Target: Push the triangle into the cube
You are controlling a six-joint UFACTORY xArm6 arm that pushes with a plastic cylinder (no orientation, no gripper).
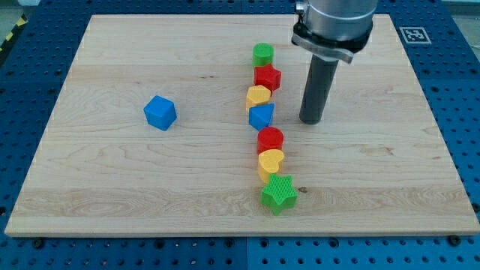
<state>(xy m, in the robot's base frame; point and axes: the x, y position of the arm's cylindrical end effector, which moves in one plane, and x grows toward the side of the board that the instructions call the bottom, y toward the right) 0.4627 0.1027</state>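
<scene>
**Now: eight blocks on the board, my tip beside the triangle**

Altogether eight blocks lie on the wooden board (112,187). Seven of them form a line running from the view's top to its bottom, near the middle: a green cylinder (263,54), a red star, a yellow block (258,96), the blue triangle (262,116), a red cylinder (271,139), a yellow heart (271,160) and a green star (279,194). Each touches or nearly touches its neighbour.

By colour that makes two green, two red, two yellow and two blue. The eighth, the blue cube (160,112), sits alone, well apart toward the view's left, about level with the triangle.

My tip (313,120) rests on the board just to the view's right of the blue triangle, with a narrow gap between them. There is one rod and no jaws to open or close; it holds nothing.
</scene>
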